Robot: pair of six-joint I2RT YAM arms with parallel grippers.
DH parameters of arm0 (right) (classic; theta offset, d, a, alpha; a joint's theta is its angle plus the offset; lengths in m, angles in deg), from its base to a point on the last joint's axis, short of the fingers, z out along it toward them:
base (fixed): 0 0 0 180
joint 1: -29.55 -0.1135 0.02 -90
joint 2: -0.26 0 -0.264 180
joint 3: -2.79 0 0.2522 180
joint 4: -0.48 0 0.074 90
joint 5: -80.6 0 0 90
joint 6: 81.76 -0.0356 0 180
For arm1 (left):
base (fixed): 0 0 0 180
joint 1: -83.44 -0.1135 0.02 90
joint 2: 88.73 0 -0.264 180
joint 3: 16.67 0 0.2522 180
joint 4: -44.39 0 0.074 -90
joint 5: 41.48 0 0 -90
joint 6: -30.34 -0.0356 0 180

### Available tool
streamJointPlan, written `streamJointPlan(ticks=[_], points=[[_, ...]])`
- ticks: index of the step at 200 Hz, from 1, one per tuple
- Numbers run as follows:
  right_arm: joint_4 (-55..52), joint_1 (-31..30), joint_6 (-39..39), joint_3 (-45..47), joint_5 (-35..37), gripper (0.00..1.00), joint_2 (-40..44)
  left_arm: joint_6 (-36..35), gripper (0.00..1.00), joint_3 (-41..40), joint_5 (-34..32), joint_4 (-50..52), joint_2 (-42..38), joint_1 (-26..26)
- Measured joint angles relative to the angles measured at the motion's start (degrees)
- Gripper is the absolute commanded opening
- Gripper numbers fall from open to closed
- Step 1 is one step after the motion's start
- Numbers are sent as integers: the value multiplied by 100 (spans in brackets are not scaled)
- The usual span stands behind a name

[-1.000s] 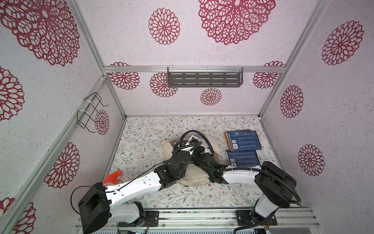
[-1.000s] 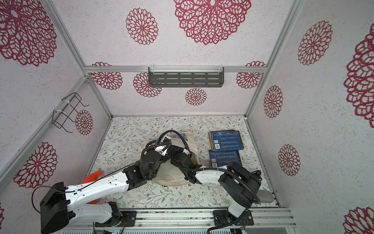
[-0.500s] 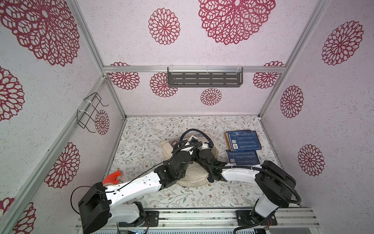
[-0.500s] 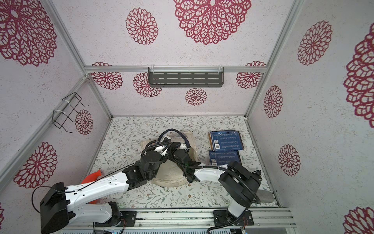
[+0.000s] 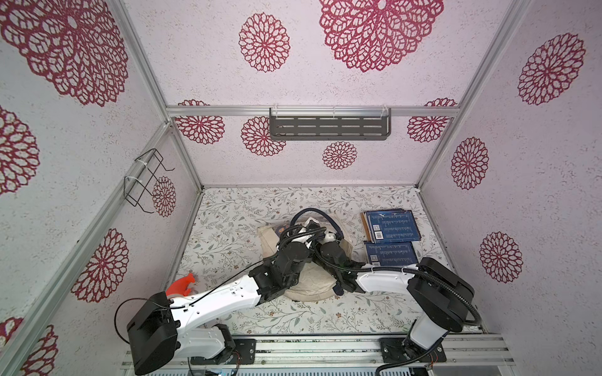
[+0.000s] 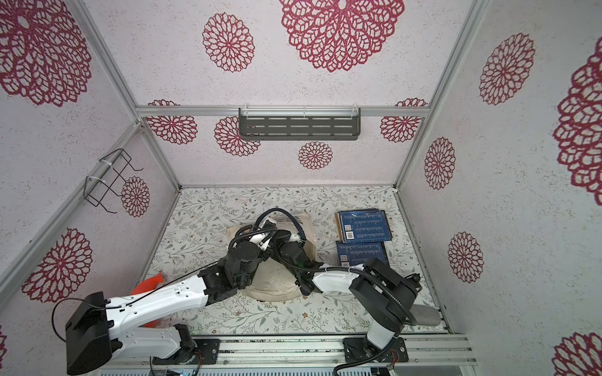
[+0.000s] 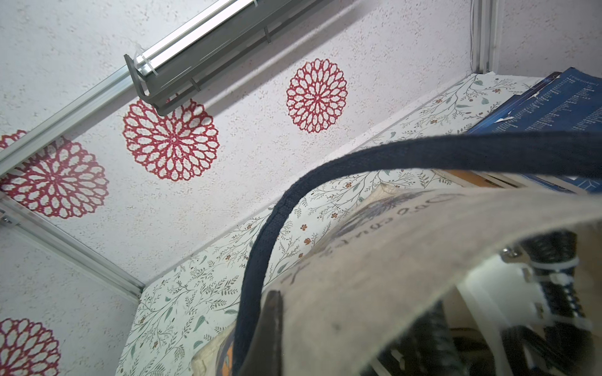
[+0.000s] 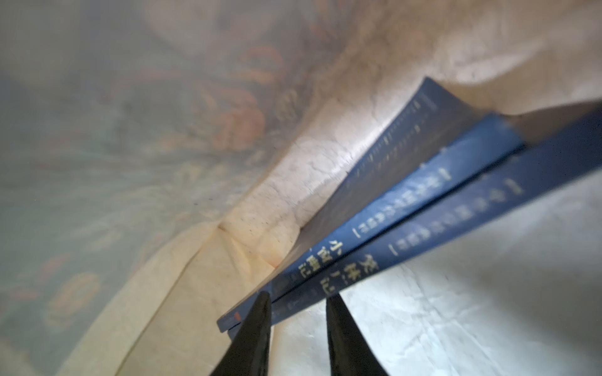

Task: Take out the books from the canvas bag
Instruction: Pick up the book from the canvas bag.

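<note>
Books (image 8: 407,208) look thin, stiff, slick; pinch their spines. Your right end effector (image 8: 298,302) brackets them, grip unclear; left end effector (image 7: 275,312) clamps bag (image 7: 374,260).

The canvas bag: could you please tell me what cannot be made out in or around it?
- Books inside, right wrist view: blurred; cloth hides how many.
- Right gripper: jaws at the spines; grip unclear.
- Bag mouth, both top views: hidden by the arms.
</note>
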Motion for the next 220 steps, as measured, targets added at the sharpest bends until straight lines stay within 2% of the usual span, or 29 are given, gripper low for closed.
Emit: streamJointPlan(ticks=[93, 149, 187, 220], points=[[11, -35, -254, 101, -153, 34, -254, 0, 0, 2, -4, 11, 26, 11], [186, -31, -507, 238, -273, 20, -509, -2, 0, 2, -28, 31, 26, 13], [190, -11, -551, 533, -162, 17, -254, -2, 0, 22, -46, 37, 26, 22], [-122, -31, -551, 697, -122, 16, 372, -2, 0, 96, -94, 44, 46, 48]])
